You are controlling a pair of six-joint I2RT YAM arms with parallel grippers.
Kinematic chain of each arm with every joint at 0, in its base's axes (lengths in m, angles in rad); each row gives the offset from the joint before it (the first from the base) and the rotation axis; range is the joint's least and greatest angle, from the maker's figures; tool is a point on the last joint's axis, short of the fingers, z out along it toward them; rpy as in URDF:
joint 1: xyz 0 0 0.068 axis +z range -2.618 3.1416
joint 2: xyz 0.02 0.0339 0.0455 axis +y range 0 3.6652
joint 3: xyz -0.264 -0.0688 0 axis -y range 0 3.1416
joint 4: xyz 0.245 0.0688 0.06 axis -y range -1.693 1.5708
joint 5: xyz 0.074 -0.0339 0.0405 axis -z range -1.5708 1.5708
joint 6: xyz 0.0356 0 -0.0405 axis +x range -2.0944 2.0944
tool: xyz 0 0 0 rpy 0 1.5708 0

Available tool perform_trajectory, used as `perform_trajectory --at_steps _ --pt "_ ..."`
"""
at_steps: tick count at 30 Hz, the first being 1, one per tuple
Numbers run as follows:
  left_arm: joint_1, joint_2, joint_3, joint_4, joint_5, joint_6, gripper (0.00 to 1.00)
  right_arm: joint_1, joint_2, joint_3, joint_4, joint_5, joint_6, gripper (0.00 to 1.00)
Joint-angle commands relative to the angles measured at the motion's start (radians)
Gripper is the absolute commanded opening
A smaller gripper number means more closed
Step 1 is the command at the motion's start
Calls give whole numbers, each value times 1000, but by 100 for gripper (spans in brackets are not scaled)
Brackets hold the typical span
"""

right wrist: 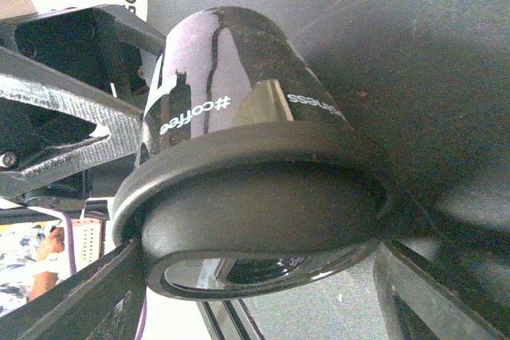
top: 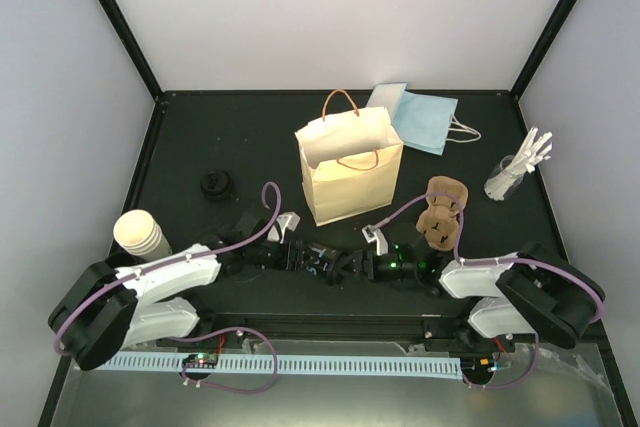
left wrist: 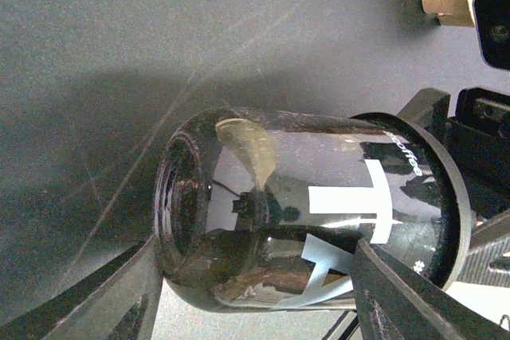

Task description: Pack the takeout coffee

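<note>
The takeout coffee [top: 326, 265] is a glossy black cup with white "#coffee" lettering and a black lid, and it hangs on its side just above the table's near edge, between both arms. In the right wrist view the lid [right wrist: 255, 205] faces the camera, and my right gripper [right wrist: 261, 256] is shut on its rim, one finger at each side. In the left wrist view the cup [left wrist: 319, 197] shows its base end. My left gripper [left wrist: 259, 248] straddles that end with fingers close against it; whether they grip is unclear.
A tan paper bag [top: 350, 172] stands open behind the grippers. A brown pulp carrier [top: 443, 209] lies to its right, blue cloths [top: 425, 119] behind it and a glass of white utensils [top: 515, 172] far right. A loose black lid [top: 215, 185] and stacked cream cups [top: 140, 232] sit left.
</note>
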Motion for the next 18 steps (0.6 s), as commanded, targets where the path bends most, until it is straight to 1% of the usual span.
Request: perform_trajectory --at_steps 1,6,10,15,18 --pt "9 38 -10 62 33 -2 65 11 33 18 104 3 28 80" --pt "9 57 -18 88 52 -7 62 12 60 17 183 3 66 79" --pt "8 61 -22 98 66 -18 62 13 66 6 247 28 101 79" --pt "9 53 -42 152 114 -80 62 12 72 -15 347 70 143 78" --pt "8 39 -46 159 123 -97 62 13 69 -24 383 87 145 75"
